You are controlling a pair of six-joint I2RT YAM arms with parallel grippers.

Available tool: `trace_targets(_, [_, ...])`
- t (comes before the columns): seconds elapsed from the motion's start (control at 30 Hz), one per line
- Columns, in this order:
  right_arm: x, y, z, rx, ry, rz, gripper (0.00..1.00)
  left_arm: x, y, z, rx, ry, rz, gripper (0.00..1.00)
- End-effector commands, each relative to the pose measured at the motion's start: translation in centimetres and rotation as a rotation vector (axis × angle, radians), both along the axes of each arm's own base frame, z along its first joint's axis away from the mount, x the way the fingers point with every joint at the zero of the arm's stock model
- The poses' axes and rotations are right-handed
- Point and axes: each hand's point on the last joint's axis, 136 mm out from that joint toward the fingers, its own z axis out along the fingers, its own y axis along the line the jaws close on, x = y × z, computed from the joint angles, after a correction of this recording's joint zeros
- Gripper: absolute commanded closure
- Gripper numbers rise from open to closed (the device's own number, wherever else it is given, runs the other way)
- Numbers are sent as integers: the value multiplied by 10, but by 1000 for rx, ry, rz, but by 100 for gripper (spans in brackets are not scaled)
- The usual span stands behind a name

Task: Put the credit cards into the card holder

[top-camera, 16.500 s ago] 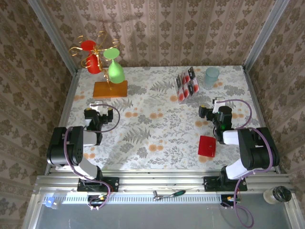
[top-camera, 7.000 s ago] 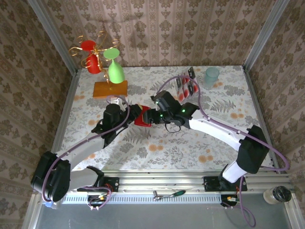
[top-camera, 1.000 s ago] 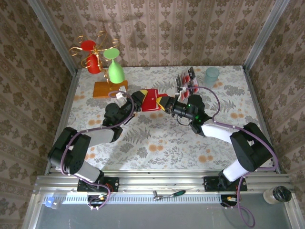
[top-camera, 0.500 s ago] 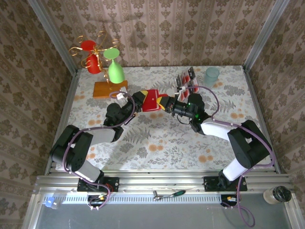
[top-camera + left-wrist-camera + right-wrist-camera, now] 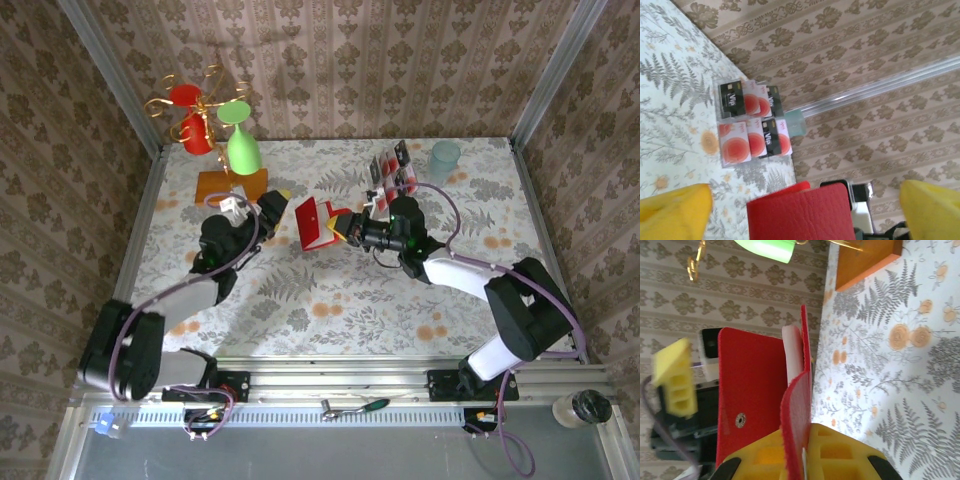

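From where I stand, the card holder (image 5: pixel 313 222) is a flat, bright red wallet of grained leather. It sits half open over the middle of the table (image 5: pixel 330 290), tilted up on edge rather than lying flat. The right wrist view shows one smooth red panel with a small metal snap stud, a whitish inner pocket beside it, and a thin flap with a rough woven edge. The right claw (image 5: pixel 345 228) has its blocky yellow foam pads (image 5: pixel 840 452) pressed together on that flap, pinching the wallet by its right side. The left claw (image 5: pixel 274 206) is just to the wallet's left, apart from it and spread wide. In its own camera, the yellow fingertips (image 5: pixel 675 212) sit at either lower corner with the red leather between them, touching neither. The credit cards (image 5: pixel 392 175) are thin little rectangles standing in two rows in a clear plastic rack (image 5: pixel 731 118) at the far right of the table, beyond the right claw. Some have pale faces with red discs and others are black with white lettering. The table wears a pale cloth printed with grey ferns and orange flowers. A translucent pale green cup (image 5: pixel 445 160) stands to the right of the rack, and an orange rectangular block (image 5: pixel 230 185) lies at the far left.
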Motion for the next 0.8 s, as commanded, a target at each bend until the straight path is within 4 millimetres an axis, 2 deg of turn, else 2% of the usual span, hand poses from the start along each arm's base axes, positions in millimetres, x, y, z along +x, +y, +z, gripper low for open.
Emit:
trace_targets(0.0, [-10, -3, -13, -112, -34, 0, 100, -14, 0, -20, 249, 31, -37, 0])
trace_targets(0.1, [-17, 1, -26, -197, -36, 4, 100, -19, 2, -20, 438, 53, -46, 0])
trace_targets(0.13, [-19, 2, -30, -218, -35, 4, 100, -26, -6, -19, 500, 49, -75, 0])
trace_targets(0.27, [-23, 7, -38, -271, -36, 4, 100, -36, -9, -21, 788, 40, -94, 0])
trace_targets(0.4, [-25, 5, -47, -310, -27, -9, 100, -43, -13, -34, 1065, 39, -128, 0])
trace_targets(0.57, [-22, -1, -57, -337, -11, -46, 100, -47, -14, -55, 1234, 85, -160, 0])
trace_targets(0.77, [-17, -11, -69, -324, 25, -98, 100, -52, 14, -88, 1346, 141, -105, 0])
